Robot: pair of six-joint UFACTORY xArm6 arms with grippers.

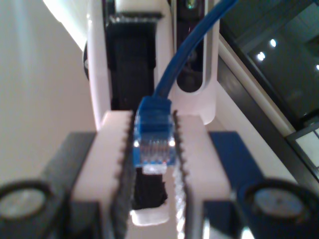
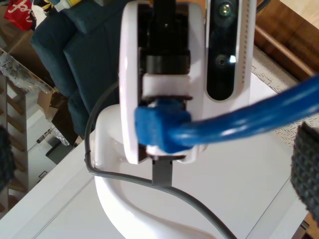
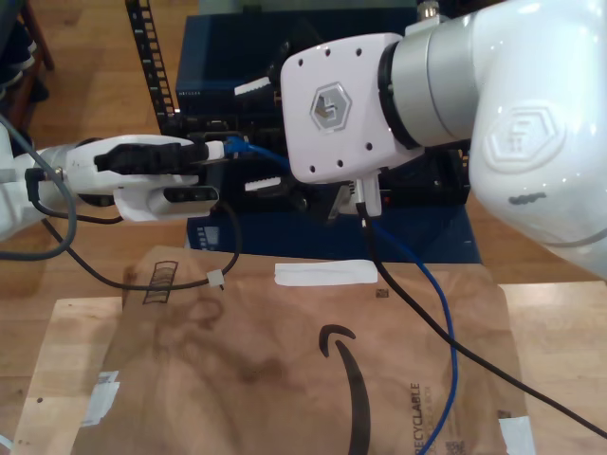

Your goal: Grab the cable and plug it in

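Note:
The blue cable (image 3: 441, 313) rises from the table to the arms. Its clear-tipped plug (image 1: 153, 149) sits between the serrated pads of my first gripper (image 1: 153, 132), which is shut on it. In the exterior view that gripper (image 3: 220, 150) is on the arm at the left, with the plug (image 3: 235, 145) at its tip. The second wrist view faces my first gripper (image 2: 164, 129) and the plug's blue boot (image 2: 154, 127), and the cable (image 2: 249, 119) runs back toward the camera. My second gripper (image 2: 154, 164) is open, its pads (image 2: 304, 164) far apart on either side of the cable.
A dark blue equipment box (image 3: 237, 57) and a black perforated rail (image 3: 142, 47) stand behind the arms. Brown packing paper (image 3: 285, 379) with a strip of white tape (image 3: 322, 275) covers the wooden table. A black robot cable (image 3: 465, 355) crosses it. A grey cable (image 3: 47, 237) hangs from the first arm.

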